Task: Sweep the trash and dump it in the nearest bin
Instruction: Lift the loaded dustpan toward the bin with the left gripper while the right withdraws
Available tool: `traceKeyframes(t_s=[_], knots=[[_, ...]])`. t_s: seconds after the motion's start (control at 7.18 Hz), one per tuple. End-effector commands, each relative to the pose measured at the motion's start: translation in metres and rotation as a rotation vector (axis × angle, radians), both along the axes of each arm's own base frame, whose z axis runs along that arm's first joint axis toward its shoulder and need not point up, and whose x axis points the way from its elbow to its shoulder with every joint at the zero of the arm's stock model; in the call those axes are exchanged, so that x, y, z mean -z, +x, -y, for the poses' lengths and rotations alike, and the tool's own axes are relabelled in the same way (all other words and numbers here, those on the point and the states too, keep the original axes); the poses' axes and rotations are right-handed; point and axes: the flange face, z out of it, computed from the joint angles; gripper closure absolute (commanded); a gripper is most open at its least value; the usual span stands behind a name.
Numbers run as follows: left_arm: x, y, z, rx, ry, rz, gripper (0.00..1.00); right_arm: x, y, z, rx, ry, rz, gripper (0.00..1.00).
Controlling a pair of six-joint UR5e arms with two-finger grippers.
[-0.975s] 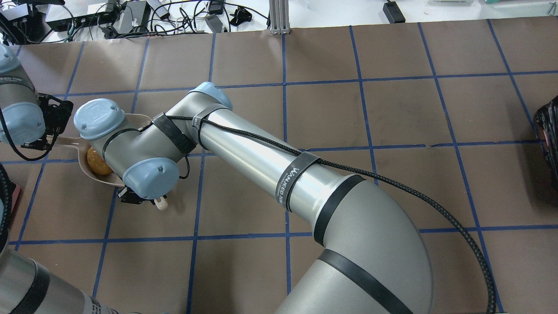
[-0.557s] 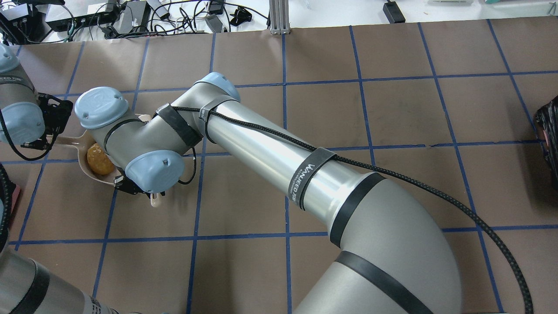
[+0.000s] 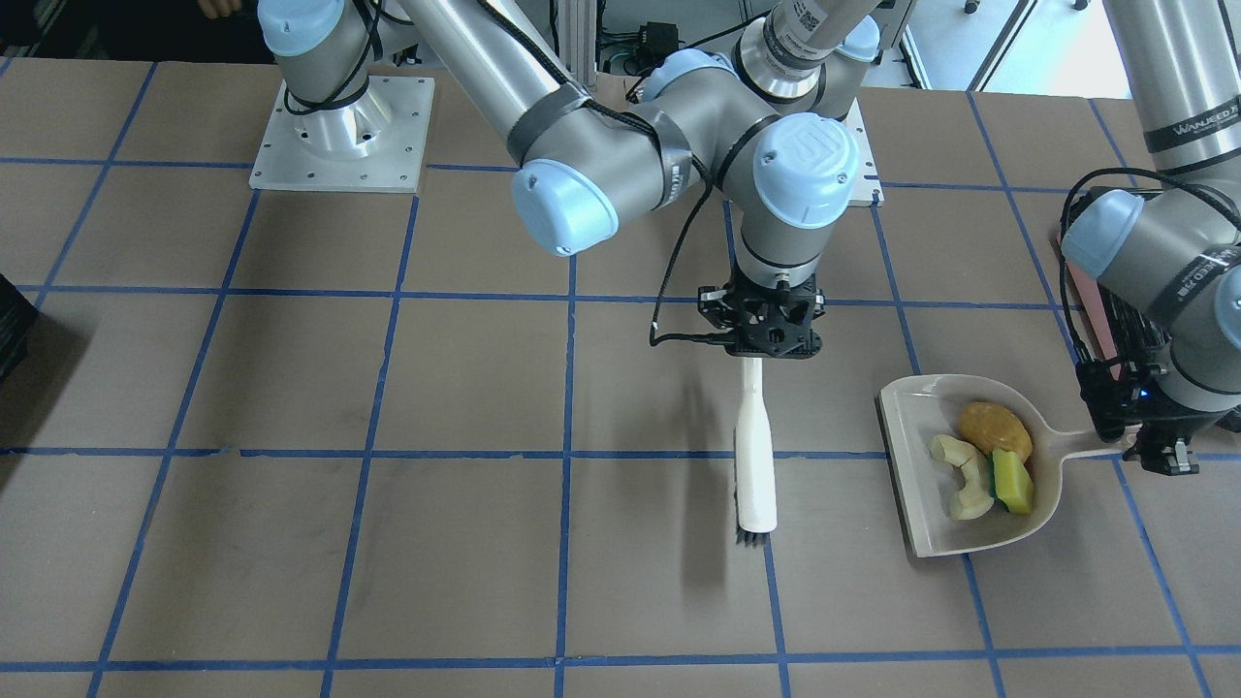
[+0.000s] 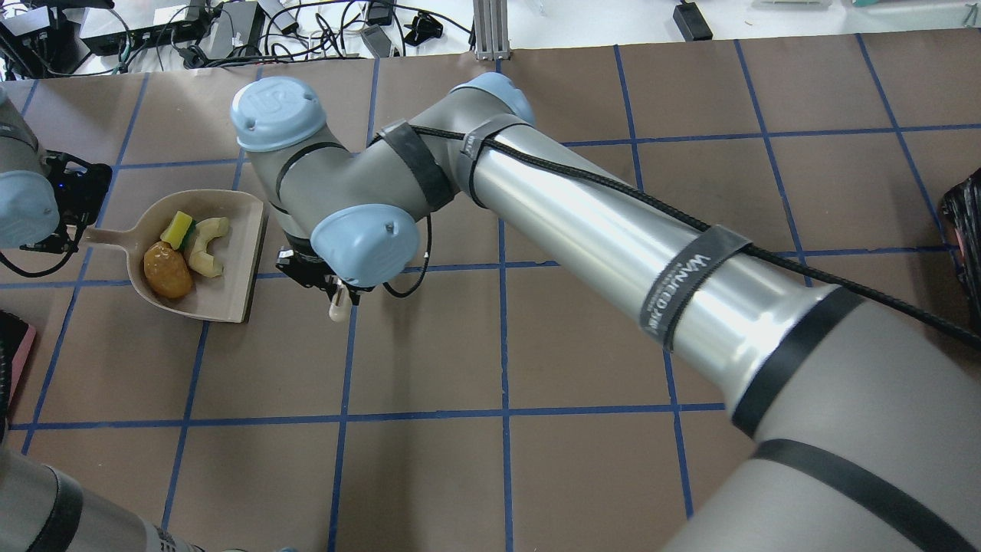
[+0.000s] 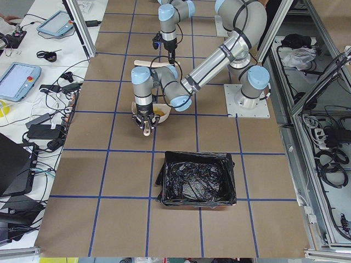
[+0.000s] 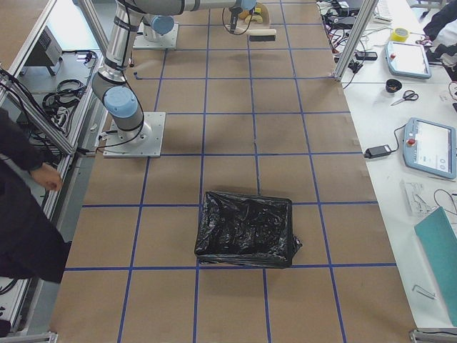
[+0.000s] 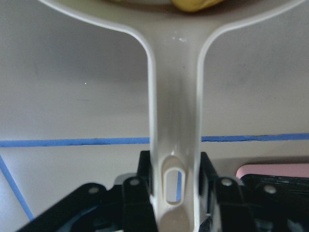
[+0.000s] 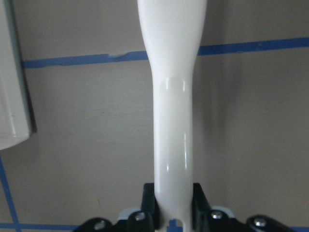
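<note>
The white dustpan (image 3: pixel 931 407) lies on the table and holds the trash: a golden-brown lump (image 3: pixel 994 428), pale curved wedges (image 3: pixel 965 475) and a yellow-green piece (image 3: pixel 1011 482). In the overhead view the lump (image 4: pixel 167 270) and wedges (image 4: pixel 205 245) sit in the pan (image 4: pixel 222 295). My left gripper (image 3: pixel 1134 441) is shut on the dustpan's handle (image 7: pixel 175 121). My right gripper (image 3: pixel 763 334) is shut on a white brush (image 3: pixel 754 456), bristles down above the table, about a hand's width from the pan's open edge. The pink bin with the black bag (image 5: pixel 197 178) stands beyond the left arm.
A pink edge of the bin shows beside the left arm (image 3: pixel 1091 310) and at the overhead view's left edge (image 4: pixel 21 345). A second black-bagged bin (image 6: pixel 246 229) stands at the other end of the table (image 4: pixel 966 253). Brown table with a blue tape grid.
My right arm has swung away from the dustpan with the brush, uncovering the wedges in the pan. The left gripper still holds the pan's handle, almost unmoved.
</note>
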Motion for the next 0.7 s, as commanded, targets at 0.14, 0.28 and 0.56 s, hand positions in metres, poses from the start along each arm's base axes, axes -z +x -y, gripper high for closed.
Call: traceKeyframes(t_s=[0.14,0.28,0.56], knots=[[-0.025,0.027,-0.018,-0.052,-0.039,-0.053,1.0,0.014,-0.106,-0.093,-0.069,0.005,-0.098,1.0],[-0.049,0.039,-0.024,-0.071,-0.039,-0.05,1.0,0.026,-0.129,-0.118,-0.065,0.001,-0.113,1.0],[-0.118,0.096,-0.046,-0.097,-0.002,-0.062,1.0,0.045,-0.158,-0.155,-0.085,-0.016,-0.142,1.0]])
